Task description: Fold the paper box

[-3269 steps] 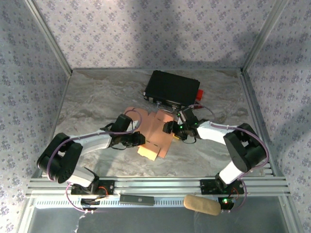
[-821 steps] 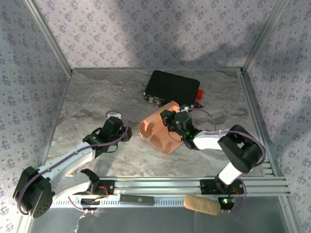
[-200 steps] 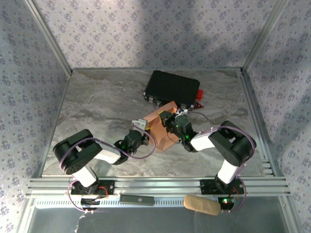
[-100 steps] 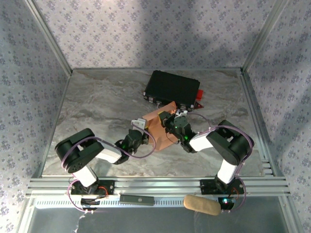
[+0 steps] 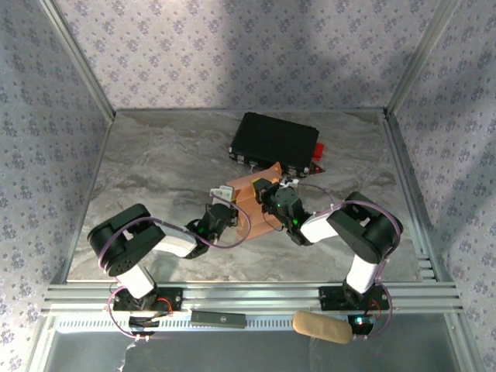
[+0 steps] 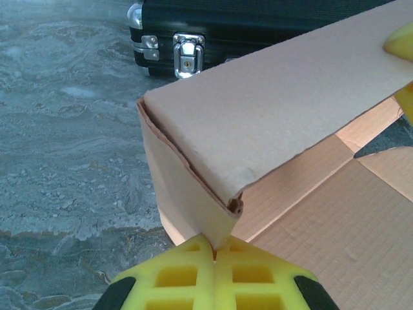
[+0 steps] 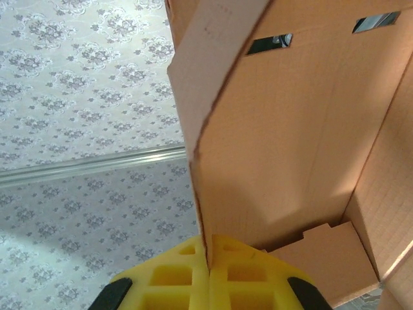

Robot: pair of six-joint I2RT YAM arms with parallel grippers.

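The paper box [image 5: 253, 211] stands partly folded near the middle of the grey marbled surface [image 5: 147, 170], just in front of the black case [image 5: 275, 142] and between the two arms. The left gripper [image 5: 232, 204] meets it from the left and the right gripper [image 5: 263, 193] from the right. In the left wrist view, the left gripper [image 6: 214, 257] has its yellow pads pressed together on the lower corner of an upright side panel of the paper box [image 6: 271, 110]. A long flap folds over above that panel, and the ribbed inside of the cardboard lies open to the right. Behind it the black case [image 6: 213, 19] rests on the surface [image 6: 64, 148] with a metal latch [image 6: 186, 55] facing the camera. In the right wrist view, the right gripper [image 7: 208, 261] is likewise pinched tight on the thin edge of a standing wall of the paper box [image 7: 290, 135]. Two narrow slots are cut near the top of that wall, a small tab juts out low inside, and the patterned wallpaper wall [image 7: 84, 84] fills the background on the left.
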